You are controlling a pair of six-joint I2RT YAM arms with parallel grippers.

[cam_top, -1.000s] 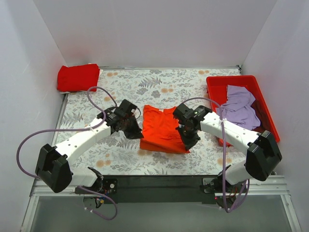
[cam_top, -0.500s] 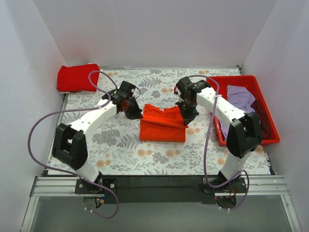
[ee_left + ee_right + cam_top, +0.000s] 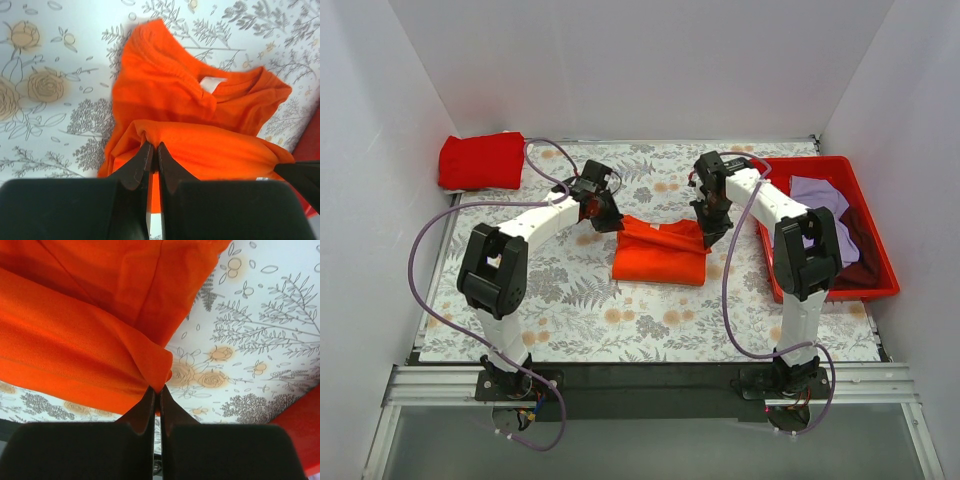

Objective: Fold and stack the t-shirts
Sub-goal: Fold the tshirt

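Two in the red bin [image 3: 840, 292]: lavender t-shirt [image 3: 820, 195], maroon t-shirt [image 3: 868, 245]; left gripper [image 3: 154, 145] and right gripper [image 3: 156, 389] pinch the orange t-shirt [image 3: 660, 255].

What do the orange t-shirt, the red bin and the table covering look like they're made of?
Orange t-shirt: soft matte knit, likely cotton; it shows a ribbed collar and limp folds.
Red bin: rigid plastic with a slight sheen; its walls and rim are straight.
Table covering: flat sheet with printed flowers; cloth or vinyl, cannot tell.
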